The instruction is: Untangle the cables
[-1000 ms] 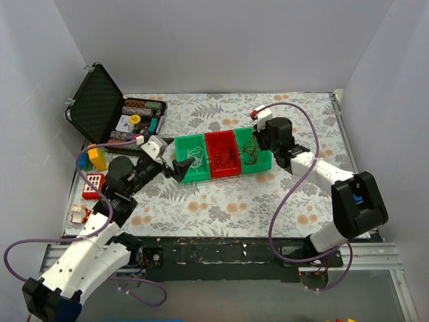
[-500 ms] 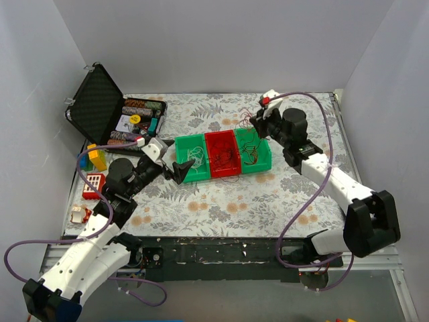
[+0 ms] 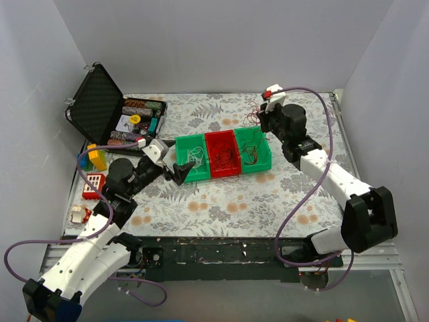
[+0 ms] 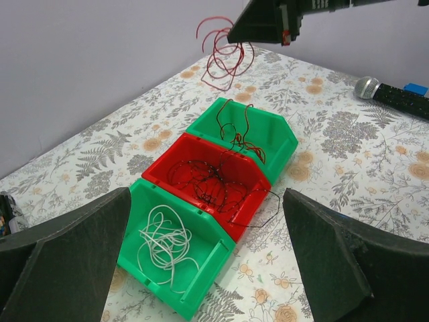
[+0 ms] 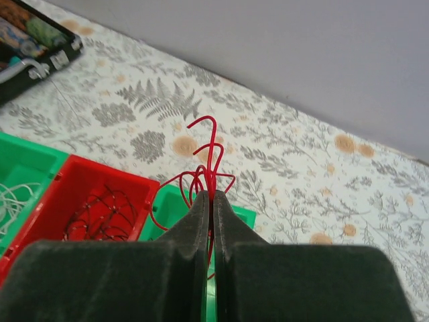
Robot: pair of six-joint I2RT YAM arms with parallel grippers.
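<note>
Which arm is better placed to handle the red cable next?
Right. The right hand is shut on the red cable, raised above the table. The left hand hangs open and empty near the green bin with the white cable.

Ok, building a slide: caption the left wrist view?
Right claw holds red wires aloft beyond three bins; left claw open.

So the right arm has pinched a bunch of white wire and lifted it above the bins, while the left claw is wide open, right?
Not quite: the wire is red, not white. The right wrist view shows the right gripper shut on looping red wire, up above the bins. The white wire lies in the nearest green bin, as the left wrist view shows. The left gripper is indeed wide open.
</note>
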